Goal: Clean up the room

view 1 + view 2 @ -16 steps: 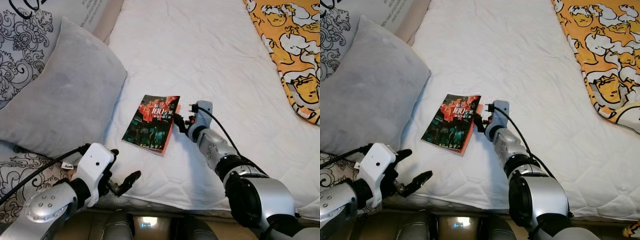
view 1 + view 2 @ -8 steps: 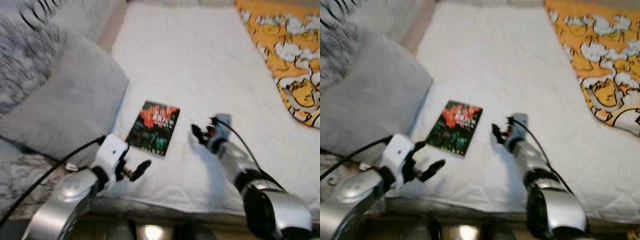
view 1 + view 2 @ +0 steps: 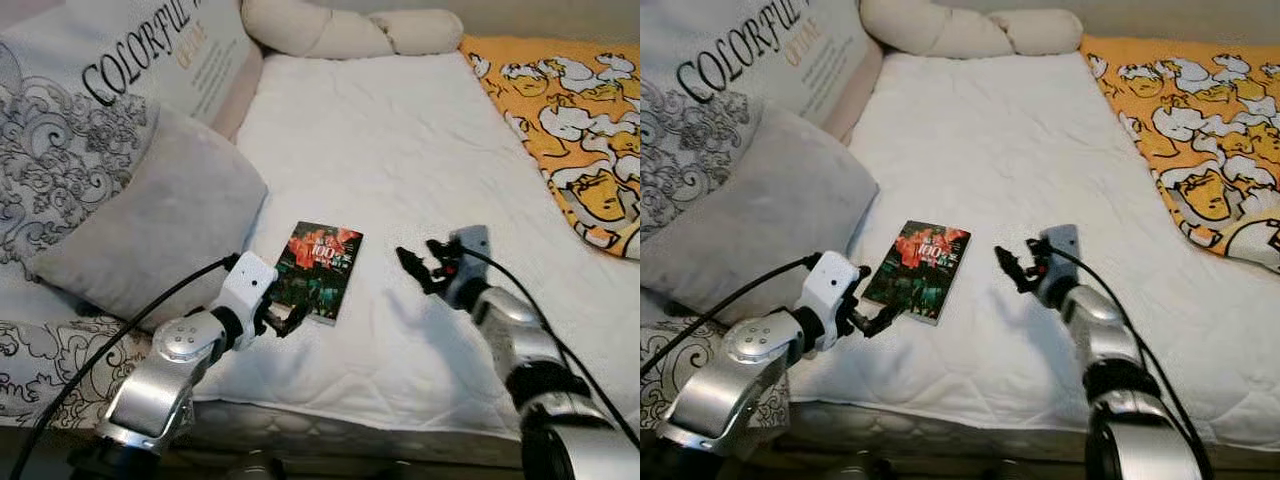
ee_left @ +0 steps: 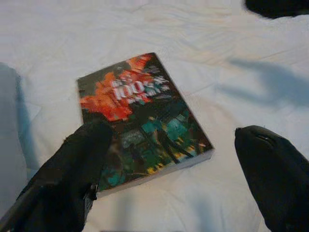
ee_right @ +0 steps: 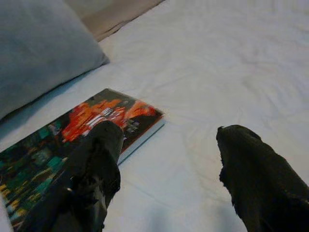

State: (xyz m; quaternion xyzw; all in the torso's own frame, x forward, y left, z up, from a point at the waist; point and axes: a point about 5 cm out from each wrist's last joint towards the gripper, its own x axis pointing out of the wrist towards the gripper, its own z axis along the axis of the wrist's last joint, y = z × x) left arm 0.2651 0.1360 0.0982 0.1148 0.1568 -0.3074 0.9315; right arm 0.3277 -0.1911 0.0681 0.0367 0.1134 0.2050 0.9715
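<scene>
Book (image 3: 319,272) lay flat, cover up, on the white bed sheet (image 3: 400,150), just beside the grey pillow (image 3: 160,240) and between the two grippers.

Left gripper (image 3: 283,318) sat at the book's near short edge, jaws apart. In the left wrist view one finger (image 4: 72,179) overlapped the near corner of the cover and the other (image 4: 280,174) stood well off over bare sheet. Contact could not be told.

Right gripper (image 3: 420,265) hovered off the book's far long side, jaws apart, well clear of it. In the right wrist view the book (image 5: 72,140) lay ahead and to one side of the fingers.

Left arm was the nearer.

Long axis ran away from the robot, slightly tilted toward its right. Title end pointed away. Judged: the left jaws would need to straddle the near short edge or a long side to take it.
</scene>
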